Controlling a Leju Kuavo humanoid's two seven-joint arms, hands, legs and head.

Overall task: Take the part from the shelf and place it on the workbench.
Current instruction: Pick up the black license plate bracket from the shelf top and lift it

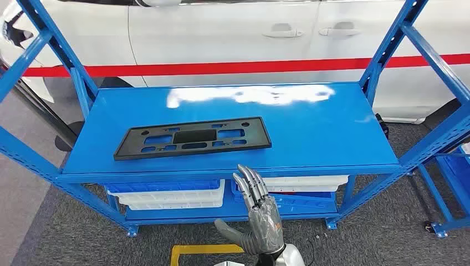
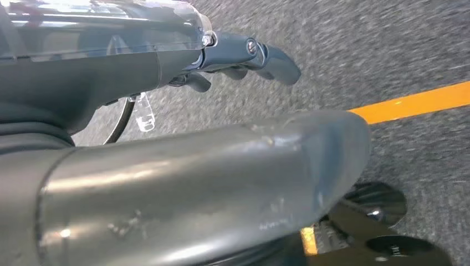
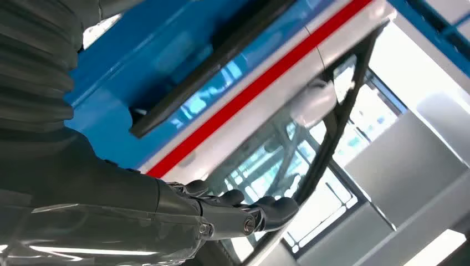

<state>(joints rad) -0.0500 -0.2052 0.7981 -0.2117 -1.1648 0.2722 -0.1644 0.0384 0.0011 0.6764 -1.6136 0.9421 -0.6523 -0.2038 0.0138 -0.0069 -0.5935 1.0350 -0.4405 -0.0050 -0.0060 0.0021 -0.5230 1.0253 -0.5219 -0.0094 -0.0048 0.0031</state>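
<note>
The part (image 1: 193, 138) lies flat on the shelf (image 1: 310, 133), at eleven o'clock from my right hand (image 1: 259, 213), which is empty with fingers straight. I should reach over the shelf's front edge and grip the near rim. My left hand (image 2: 244, 58) hangs open, holding nothing. Bins (image 1: 166, 195) sit below.

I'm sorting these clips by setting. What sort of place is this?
Probably a car plant or workshop floor. A blue steel shelf rack carries a flat black plastic plate with cut-outs, stacked white and blue bins sit below, and a white car stands behind a red barrier belt. The right hand hangs open.
</note>
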